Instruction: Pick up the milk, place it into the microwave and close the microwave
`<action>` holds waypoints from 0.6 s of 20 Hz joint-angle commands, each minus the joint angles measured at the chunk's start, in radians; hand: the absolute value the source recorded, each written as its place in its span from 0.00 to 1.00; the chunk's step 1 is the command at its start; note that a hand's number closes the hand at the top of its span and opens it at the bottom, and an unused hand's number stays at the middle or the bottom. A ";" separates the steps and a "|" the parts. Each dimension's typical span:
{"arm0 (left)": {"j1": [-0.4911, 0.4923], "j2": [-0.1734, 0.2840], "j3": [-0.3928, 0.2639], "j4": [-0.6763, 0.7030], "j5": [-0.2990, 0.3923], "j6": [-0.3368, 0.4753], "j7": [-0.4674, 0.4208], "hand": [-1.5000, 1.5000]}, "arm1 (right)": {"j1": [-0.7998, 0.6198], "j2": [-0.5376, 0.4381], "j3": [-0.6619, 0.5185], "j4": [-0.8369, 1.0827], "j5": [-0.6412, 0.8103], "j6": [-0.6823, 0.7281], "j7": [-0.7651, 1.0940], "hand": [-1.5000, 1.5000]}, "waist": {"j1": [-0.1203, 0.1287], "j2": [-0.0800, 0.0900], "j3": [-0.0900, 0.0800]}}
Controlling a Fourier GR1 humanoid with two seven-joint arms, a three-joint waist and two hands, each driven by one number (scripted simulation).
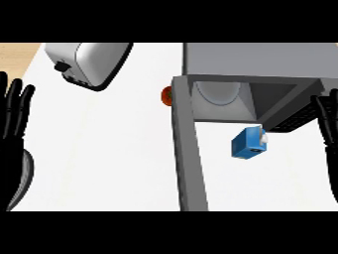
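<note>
From my seat the counter (113, 158) reads as a broad white top filling most of the head view, with a strip of pale wood-coloured surface (10, 49) showing past its far left corner and another sliver at the far right. The microwave (263, 57) sits at the far right of the counter, a grey box with its door (188, 158) swung wide open, the door running as a long grey slab toward me; inside I can see the light cavity with a round turntable (217, 93). The milk (249, 142), a small blue carton, lies on the white top just in front of the open cavity, right of the door and outside the microwave. A silver toaster (87, 62) stands at the far left, and a small orange-red object (167, 95) peeks out beside the door's hinge edge; I cannot tell what it is. My left hand (3, 124) rests at the left edge, fingers straight and spread, holding nothing. My right hand (337, 124) shows at the right edge, fingers likewise straight and up, empty.
</note>
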 commanded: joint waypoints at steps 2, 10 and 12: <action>-0.019 -0.025 0.022 0.007 -0.008 0.051 0.052 0.00 | -0.124 0.025 0.068 0.062 0.031 0.006 0.017 0.00 | -0.023 -0.018 0.011; 0.051 -0.002 0.108 -0.051 0.088 0.043 0.166 0.00 | -0.110 0.079 0.256 -0.092 0.042 0.025 0.182 0.00 | -0.027 -0.021 0.011; 0.200 -0.059 0.046 -0.068 0.077 0.010 0.059 0.00 | -0.167 0.074 0.229 -0.037 0.046 0.028 0.205 0.00 | -0.022 -0.020 0.011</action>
